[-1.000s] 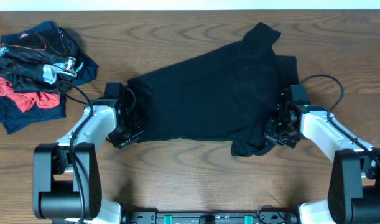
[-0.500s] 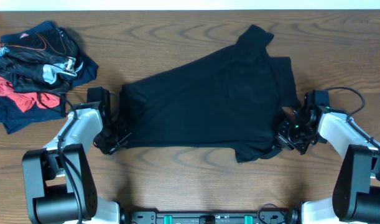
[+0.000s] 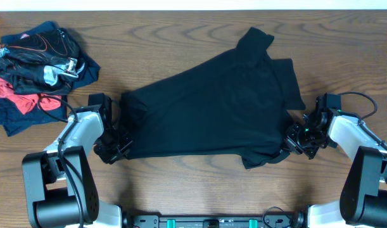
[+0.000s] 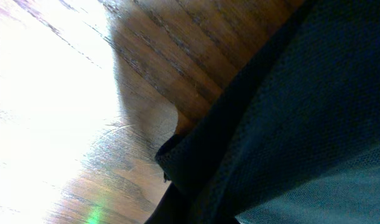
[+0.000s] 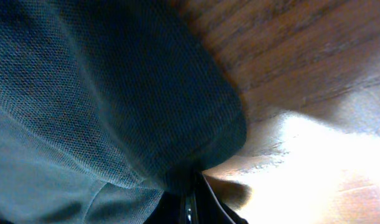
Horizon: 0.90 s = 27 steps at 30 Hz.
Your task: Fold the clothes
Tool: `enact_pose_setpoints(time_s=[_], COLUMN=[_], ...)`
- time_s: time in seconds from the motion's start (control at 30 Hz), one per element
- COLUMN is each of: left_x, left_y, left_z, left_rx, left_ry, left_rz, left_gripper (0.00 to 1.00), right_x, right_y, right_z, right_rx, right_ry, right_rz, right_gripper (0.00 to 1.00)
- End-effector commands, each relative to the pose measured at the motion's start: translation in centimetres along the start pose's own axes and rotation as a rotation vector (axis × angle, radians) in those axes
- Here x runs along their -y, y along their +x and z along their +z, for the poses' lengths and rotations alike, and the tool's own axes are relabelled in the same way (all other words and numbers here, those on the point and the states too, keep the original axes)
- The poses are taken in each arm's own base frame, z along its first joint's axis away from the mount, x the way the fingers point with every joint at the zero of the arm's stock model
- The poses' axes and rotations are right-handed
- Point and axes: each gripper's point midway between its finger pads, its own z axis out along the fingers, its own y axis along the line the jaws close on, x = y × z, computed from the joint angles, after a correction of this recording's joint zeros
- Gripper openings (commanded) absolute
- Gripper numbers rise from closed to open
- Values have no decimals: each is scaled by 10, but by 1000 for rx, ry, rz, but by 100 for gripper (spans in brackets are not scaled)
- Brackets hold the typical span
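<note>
Across the desk's middle I see the black T-shirt [image 3: 212, 107] spread flat. My left gripper [image 3: 119, 144] and right gripper [image 3: 292, 140] are each clamped on a near corner.

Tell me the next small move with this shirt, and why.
The left gripper and right gripper each pinch an edge of the black shirt, and the fabric by the right one looks bunched. I'd probably ease them slightly apart, low over the table, to flatten it.
</note>
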Motion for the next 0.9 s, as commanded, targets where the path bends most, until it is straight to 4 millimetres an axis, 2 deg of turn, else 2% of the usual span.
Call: enact_pose_setpoints(time_s=[0.0, 0.03, 0.07, 0.17, 0.3, 0.5, 0.67, 0.73, 0.87], left_x=[-7, -6, -6, -6, -4, 3, 6, 9, 9], left_y=[-2, -2, -2, -2, -7, -16, -23, -25, -23], left_z=[4, 4, 4, 4, 4, -2, -14, -22, -36], left_rx=[16, 18, 18, 19, 36, 77, 127, 155, 189], left_ry=[-17, -16, -16, -16, -5, 20, 37, 56, 78], left_rz=[-15, -14, -14, -14, -12, -14, -32, -32, -37], left_gripper=[25, 45, 55, 64, 84, 93, 96, 96, 95], right_x=[54, 54, 54, 54, 53, 43, 29, 16, -16], right_y=[1, 1, 1, 1, -1, -14, -37, -48, -54], right_z=[13, 13, 13, 13, 13, 3, -33, -57, -95], right_rx=[13, 13, 15, 15, 22, 52, 141, 196, 258], right_ry=[225, 225, 224, 224, 221, 209, 260, 270, 242], right_rz=[33, 33, 32, 24, 18, -4, -33, -70, -124], right_gripper=[27, 67, 98, 99, 99, 99, 99, 99, 99])
